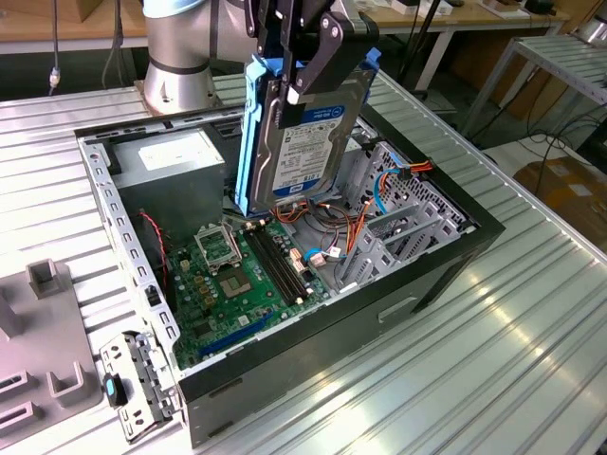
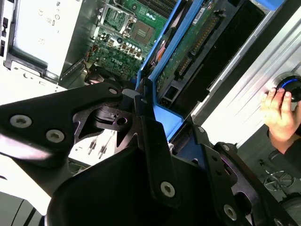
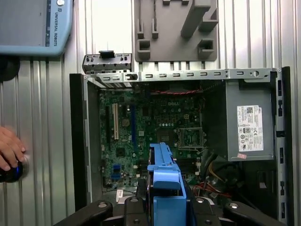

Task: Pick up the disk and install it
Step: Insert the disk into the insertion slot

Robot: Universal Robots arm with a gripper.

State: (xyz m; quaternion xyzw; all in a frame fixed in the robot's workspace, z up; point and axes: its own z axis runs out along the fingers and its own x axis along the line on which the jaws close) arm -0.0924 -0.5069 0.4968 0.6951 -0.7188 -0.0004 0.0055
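Upper centre of the exterior view: arm points straight down, claw (image 1: 296, 87) clamped on the disk (image 1: 308, 142), held upright above open computer case (image 1: 313, 360). Ribbed metal worktop (image 1: 493, 370).

a: what place is this?
b: a robotics workshop. in the exterior view: ribbed metal workbench (image 1: 512, 360), robot arm base (image 1: 175, 57) upper left, opened computer case (image 1: 313, 351) mid-frame, wooden benches (image 1: 474, 17) along the top.

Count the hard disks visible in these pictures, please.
1. The disk stands upright, clamped in the gripper, over the open computer case. Others may be hidden inside the metal drive cage.
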